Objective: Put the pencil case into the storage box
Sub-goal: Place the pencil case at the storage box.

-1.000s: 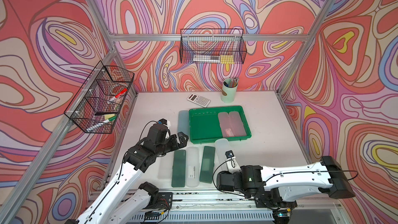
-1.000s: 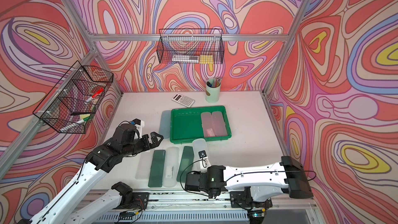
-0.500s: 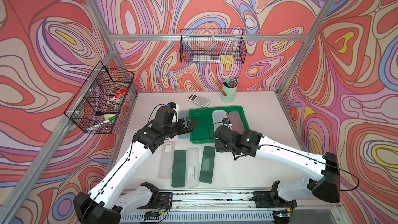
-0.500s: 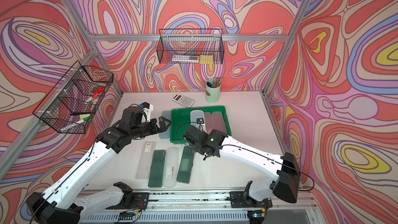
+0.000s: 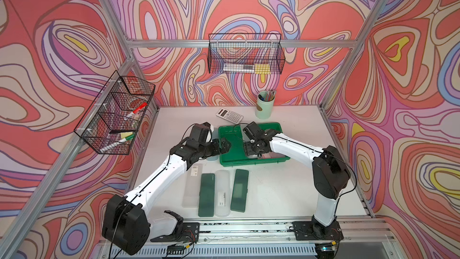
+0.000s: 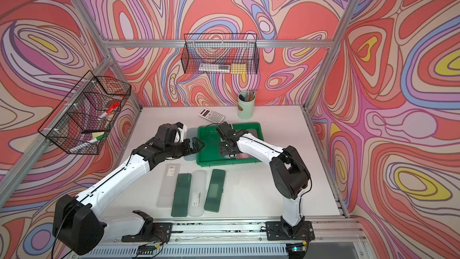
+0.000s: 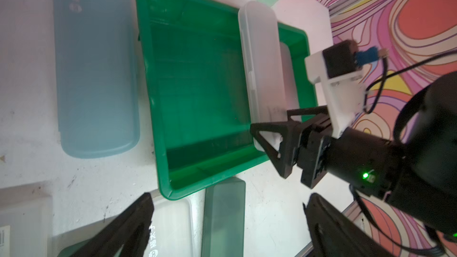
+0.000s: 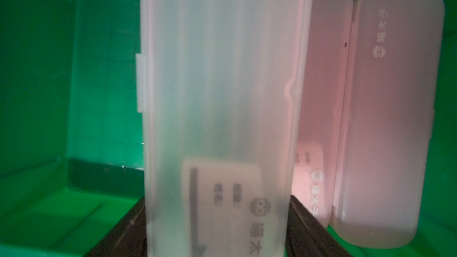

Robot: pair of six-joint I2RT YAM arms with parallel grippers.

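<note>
Clamping pencil case [image 7: 259, 58] over storage box [image 7: 197, 82]

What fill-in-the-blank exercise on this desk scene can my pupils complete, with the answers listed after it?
1. The right gripper is shut on a frosted pencil case over the ___ storage box.
2. The pencil cases lying inside it are tinted ___.
3. The left gripper stands ___, holding nothing.
4. The row of cases on the table in front of the box counts ___.
Missing words: green; pink; open; four.
</note>
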